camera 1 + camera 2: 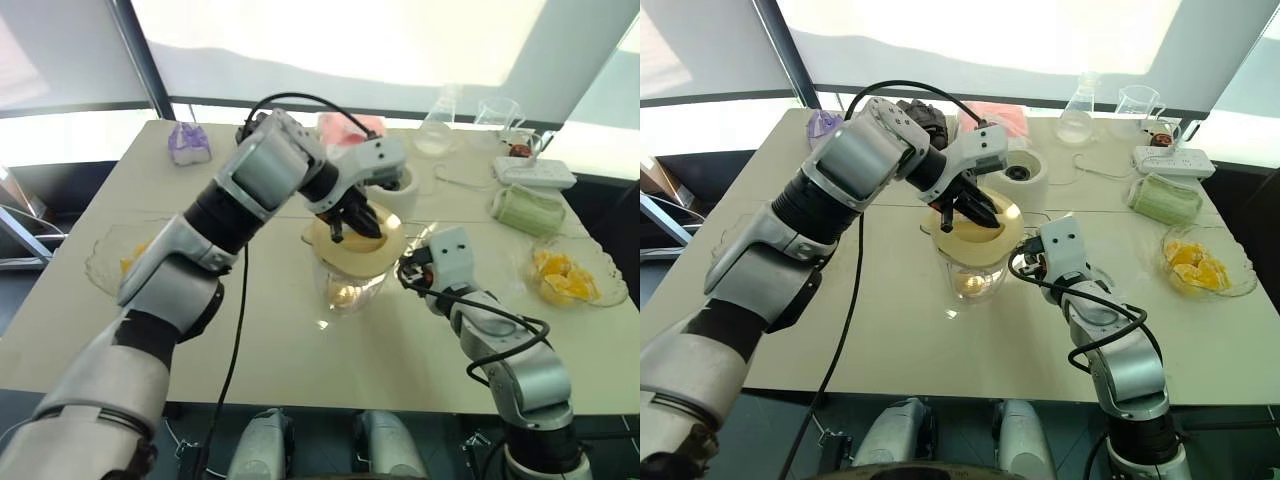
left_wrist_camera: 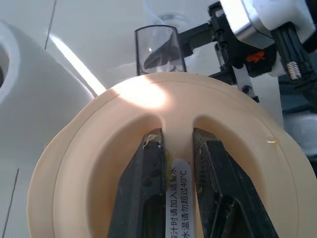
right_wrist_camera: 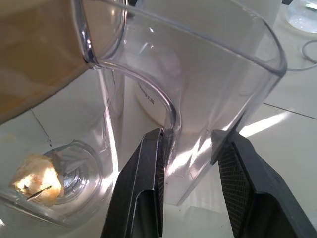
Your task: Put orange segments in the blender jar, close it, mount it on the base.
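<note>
Your way into the blender jar [image 1: 975, 270] from above is being blocked by the cream lid [image 1: 980, 232], which the left pincer [image 1: 352, 222] is gripping by its ridge, with that arm crossing over the table's [image 1: 890, 340] middle. The right pincer [image 3: 190, 148] is clamping the jar's handle, closing off its right side. The base [image 1: 1025, 178] is standing just behind the jar, leaving you only a narrow gap. The table's near edge is lying open for you.
</note>
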`<state>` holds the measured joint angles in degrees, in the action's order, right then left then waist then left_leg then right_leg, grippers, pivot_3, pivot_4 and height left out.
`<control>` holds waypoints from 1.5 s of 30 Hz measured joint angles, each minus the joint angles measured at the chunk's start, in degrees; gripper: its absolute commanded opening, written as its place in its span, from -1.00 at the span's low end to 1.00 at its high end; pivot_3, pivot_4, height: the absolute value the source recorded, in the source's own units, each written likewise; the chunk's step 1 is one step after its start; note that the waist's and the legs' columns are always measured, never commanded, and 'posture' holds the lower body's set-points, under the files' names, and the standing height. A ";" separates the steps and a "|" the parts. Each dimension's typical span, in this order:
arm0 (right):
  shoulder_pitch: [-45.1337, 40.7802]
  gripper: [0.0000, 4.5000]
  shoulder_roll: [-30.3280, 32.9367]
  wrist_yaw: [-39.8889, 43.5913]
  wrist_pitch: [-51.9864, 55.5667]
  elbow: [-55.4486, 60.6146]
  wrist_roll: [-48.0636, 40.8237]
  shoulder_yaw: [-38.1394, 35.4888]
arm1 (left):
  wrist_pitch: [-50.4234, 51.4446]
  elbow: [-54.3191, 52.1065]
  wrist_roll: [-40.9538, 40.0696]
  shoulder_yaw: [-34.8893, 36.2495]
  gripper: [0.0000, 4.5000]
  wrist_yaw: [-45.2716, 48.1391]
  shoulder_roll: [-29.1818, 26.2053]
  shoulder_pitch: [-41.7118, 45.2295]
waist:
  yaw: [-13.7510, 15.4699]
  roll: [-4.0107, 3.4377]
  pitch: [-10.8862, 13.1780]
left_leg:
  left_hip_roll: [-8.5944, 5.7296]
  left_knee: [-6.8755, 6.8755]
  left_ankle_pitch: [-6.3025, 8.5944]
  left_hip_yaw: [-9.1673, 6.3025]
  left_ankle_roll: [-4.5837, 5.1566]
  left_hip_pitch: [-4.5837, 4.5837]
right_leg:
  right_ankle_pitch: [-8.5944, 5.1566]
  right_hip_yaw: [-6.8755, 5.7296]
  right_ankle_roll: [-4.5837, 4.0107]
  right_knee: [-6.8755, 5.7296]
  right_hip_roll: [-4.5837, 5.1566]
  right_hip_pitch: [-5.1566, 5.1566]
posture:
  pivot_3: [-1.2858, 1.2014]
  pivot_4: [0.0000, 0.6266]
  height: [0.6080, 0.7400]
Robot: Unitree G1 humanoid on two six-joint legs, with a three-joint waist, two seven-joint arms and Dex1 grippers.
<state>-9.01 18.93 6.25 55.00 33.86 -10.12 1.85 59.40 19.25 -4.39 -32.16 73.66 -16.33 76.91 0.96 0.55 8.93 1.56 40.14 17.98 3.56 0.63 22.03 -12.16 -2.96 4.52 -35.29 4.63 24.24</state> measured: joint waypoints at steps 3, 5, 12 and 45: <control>0.00 -0.48 0.00 0.00 0.28 -0.21 0.32 -0.15 | 3.77 0.28 0.01 0.73 -0.90 -1.49 1.31 0.25 | 0.00 -0.20 -0.25 | -0.10 0.00 0.00 -0.23 0.01 0.00 | -0.05 0.00 0.07 0.08 0.02 -0.13 | 0.03 -0.52 1.00; -0.01 -0.48 0.02 0.01 0.30 -0.29 0.42 -0.18 | 5.44 0.32 0.01 1.32 -0.90 -2.35 1.79 0.14 | -0.01 -0.30 -0.37 | -0.17 0.00 0.00 -0.35 0.01 0.01 | -0.07 -0.01 0.10 0.08 0.04 -0.18 | 0.03 -0.52 1.00; -0.12 -0.48 0.09 0.08 0.32 -0.53 0.49 -0.18 | 10.70 0.31 -0.06 2.25 -0.90 -4.61 2.94 0.30 | -0.03 -0.30 -0.47 | -0.23 0.00 0.00 -0.53 0.01 0.02 | -0.11 -0.04 0.14 0.11 0.04 -0.25 | 0.03 -0.52 1.00; -0.96 -0.51 5.32 5.67 -3.04 2.63 1.47 2.81 | -6.12 -2.97 -1.00 -2.67 0.99 2.86 -5.68 2.07 | -0.57 -0.25 -0.25 | -0.70 -0.37 -0.06 -0.79 0.20 0.79 | -0.26 -0.03 0.31 0.15 0.15 0.54 | 0.03 -0.52 1.00</control>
<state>-9.97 24.24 11.91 51.96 36.49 -8.64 4.66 53.27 16.28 -5.39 -34.83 76.52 -22.01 78.98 0.39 0.29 8.69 0.86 39.77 17.93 2.77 0.83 22.82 -12.42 -2.99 4.83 -35.14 4.78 24.77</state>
